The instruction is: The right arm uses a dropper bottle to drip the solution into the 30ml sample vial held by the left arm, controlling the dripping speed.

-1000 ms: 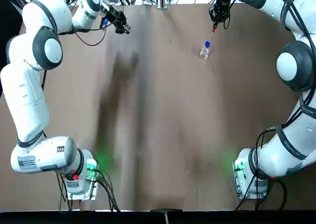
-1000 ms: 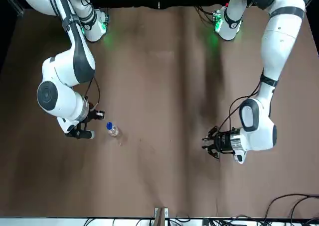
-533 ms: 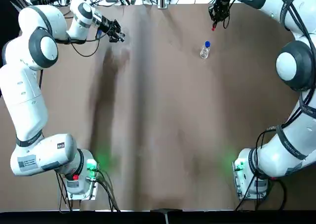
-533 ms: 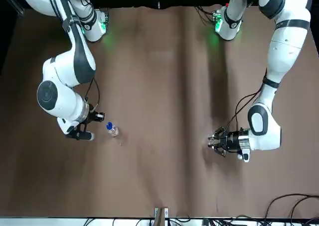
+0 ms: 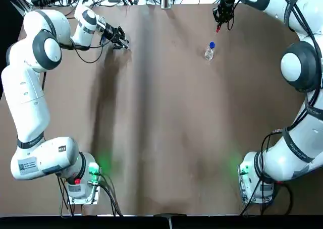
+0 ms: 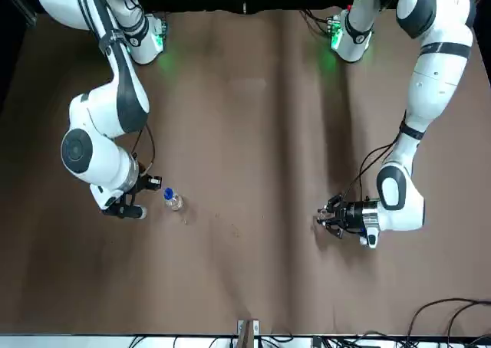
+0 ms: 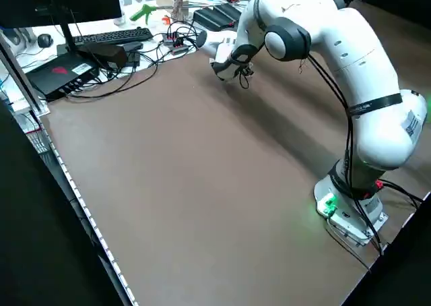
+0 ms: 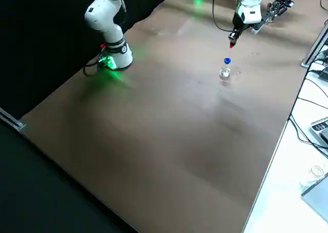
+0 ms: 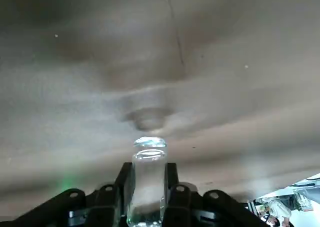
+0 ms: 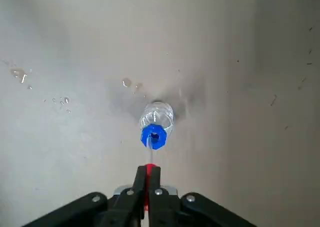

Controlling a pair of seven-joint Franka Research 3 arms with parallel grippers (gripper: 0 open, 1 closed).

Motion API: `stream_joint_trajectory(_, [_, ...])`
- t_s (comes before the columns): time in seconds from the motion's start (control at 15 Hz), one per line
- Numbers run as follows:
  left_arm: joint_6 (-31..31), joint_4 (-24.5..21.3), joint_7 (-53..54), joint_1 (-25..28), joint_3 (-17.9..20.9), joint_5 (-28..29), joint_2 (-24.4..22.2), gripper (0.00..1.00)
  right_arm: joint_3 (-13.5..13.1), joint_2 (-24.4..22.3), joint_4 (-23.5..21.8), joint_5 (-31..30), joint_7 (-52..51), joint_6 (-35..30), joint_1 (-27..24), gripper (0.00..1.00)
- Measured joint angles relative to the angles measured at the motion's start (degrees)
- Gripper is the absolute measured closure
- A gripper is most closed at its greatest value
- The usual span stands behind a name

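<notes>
Just beyond the right gripper [image 10: 148,173], whose fingers clamp the red dropper top [image 10: 150,168], stands the blue-collared dropper bottle [image 10: 157,121]; well apart from it, the left gripper [image 9: 148,179] clamps the sample vial [image 9: 148,182], its lower end cut off in the wrist view.

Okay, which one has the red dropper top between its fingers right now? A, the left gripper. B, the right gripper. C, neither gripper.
B: in the right wrist view, the right gripper pinches the red dropper top between its fingers.
</notes>
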Motion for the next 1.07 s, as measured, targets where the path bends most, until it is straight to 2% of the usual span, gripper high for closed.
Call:
stream_joint_trajectory(0.73, [0.09, -0.02, 0.31, -0.24, 0.39, 0.01, 1.28, 0.62, -0.01, 0.0, 0.0, -0.26, 0.0, -0.05, 0.02, 0.96])
stream_joint_trajectory(1.07, [0.12, 0.1, 0.33, -0.24, 0.4, 0.01, 1.28, 0.17, -0.23, 0.0, 0.0, -0.29, 0.0, -0.05, -0.14, 0.96])
